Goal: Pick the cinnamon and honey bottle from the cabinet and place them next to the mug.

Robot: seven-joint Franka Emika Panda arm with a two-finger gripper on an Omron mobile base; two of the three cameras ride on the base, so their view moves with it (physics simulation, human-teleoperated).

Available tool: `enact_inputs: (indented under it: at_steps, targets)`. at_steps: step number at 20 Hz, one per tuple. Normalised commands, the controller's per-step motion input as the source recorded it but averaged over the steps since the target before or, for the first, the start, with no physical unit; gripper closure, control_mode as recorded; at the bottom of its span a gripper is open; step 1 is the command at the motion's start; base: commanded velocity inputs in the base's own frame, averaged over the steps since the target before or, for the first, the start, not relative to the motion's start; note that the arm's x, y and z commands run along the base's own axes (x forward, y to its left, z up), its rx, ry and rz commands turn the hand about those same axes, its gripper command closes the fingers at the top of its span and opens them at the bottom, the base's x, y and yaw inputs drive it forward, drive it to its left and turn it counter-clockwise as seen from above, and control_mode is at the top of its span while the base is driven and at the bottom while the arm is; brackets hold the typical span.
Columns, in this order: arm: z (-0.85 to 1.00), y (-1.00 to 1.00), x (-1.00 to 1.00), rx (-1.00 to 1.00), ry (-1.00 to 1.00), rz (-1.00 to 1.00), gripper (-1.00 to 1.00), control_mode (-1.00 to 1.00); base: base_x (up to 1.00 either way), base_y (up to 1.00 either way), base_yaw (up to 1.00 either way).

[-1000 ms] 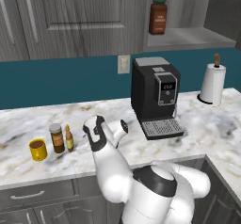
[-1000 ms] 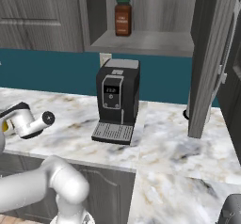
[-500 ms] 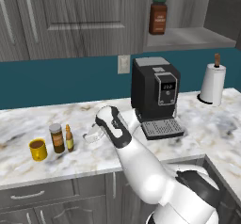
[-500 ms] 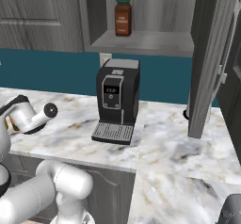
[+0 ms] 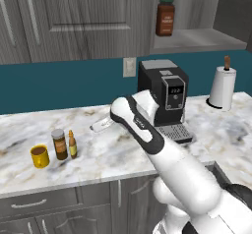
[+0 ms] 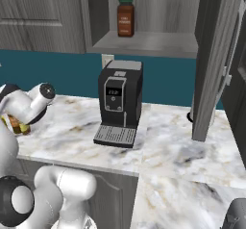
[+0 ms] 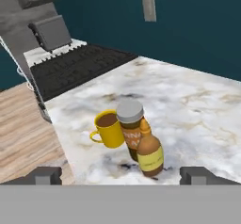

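pincer (image 7: 120, 175) wide open and empty above the worktop (image 7: 197, 110); honey bottle (image 7: 150, 153), cinnamon (image 7: 132, 126) and mug (image 7: 109, 129) stand clustered just ahead of its fingertips.

- The marble counter (image 5: 98, 154) carries the mug (image 5: 39, 156) at its left end, the cinnamon (image 5: 60, 144) just beside it and the honey bottle (image 5: 72, 145) next to that, all three upright.
- A black coffee machine (image 5: 165, 102) stands farther right against the wall.
- A paper towel roll (image 5: 221, 86) stands near the right end.
- The cabinet's (image 5: 74, 16) shelf niche (image 5: 197, 40) holds a red-brown jar (image 5: 165, 15).
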Motion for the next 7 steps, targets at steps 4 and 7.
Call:
enact_inputs:
  at_steps: [4, 7]
  targets:
    - [0.83, -0.29, -0.77, 0.0, 0.23, 0.0, -1.0, -1.0, 0.0, 0.0, 0.0]
    - [1.0, -0.32, -0.81, 0.0, 0.19, 0.0, -1.0, -1.0, 0.0, 0.0, 0.0]
